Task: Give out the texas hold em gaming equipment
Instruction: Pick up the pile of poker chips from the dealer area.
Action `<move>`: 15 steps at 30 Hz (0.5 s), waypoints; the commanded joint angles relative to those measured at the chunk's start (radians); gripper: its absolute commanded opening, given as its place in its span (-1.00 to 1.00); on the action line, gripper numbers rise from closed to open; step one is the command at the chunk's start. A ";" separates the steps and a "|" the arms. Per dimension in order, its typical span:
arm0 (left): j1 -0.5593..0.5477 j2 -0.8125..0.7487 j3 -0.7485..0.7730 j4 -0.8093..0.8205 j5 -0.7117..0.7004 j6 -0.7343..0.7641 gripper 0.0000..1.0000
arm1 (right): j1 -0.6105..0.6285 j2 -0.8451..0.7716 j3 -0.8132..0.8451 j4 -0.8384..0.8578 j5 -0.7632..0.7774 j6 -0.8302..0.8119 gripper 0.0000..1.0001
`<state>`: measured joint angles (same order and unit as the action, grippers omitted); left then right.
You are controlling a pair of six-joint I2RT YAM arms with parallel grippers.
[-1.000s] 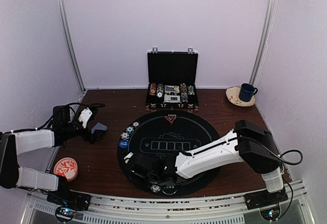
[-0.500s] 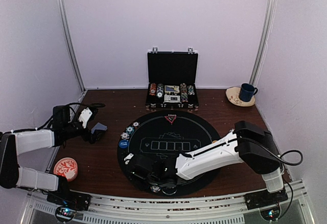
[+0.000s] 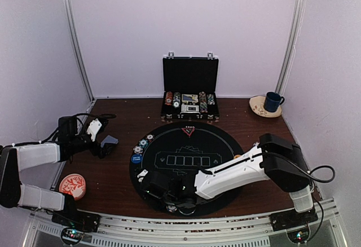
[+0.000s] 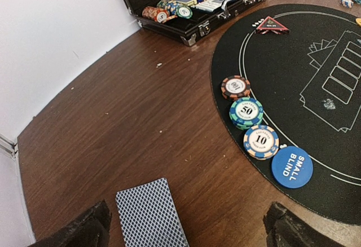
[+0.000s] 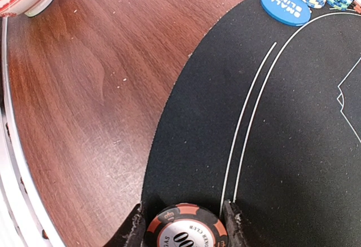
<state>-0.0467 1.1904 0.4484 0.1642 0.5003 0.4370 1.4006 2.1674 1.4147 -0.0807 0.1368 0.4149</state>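
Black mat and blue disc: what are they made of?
The mat looks like felt or rubbery cloth: it is flat, thin and dull black, with printed white lines. The blue disc looks like smooth plastic: it has an even colour, a slight sheen and white printed letters. Looks alone can't settle either.

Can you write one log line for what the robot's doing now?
left tool: open, over playing card | right tool: shut on red-and-black chip | chip: at black mat's edge
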 commanded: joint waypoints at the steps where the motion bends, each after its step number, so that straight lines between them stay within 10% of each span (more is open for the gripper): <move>1: -0.002 0.007 0.007 0.043 -0.001 0.011 0.96 | 0.028 -0.037 -0.024 -0.033 -0.004 0.003 -0.25; 15: -0.001 0.006 0.007 0.043 -0.002 0.011 0.96 | 0.031 -0.013 0.000 -0.042 0.044 -0.008 0.12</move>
<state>-0.0467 1.1908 0.4484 0.1638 0.5003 0.4370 1.4227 2.1544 1.4010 -0.0860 0.1463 0.4133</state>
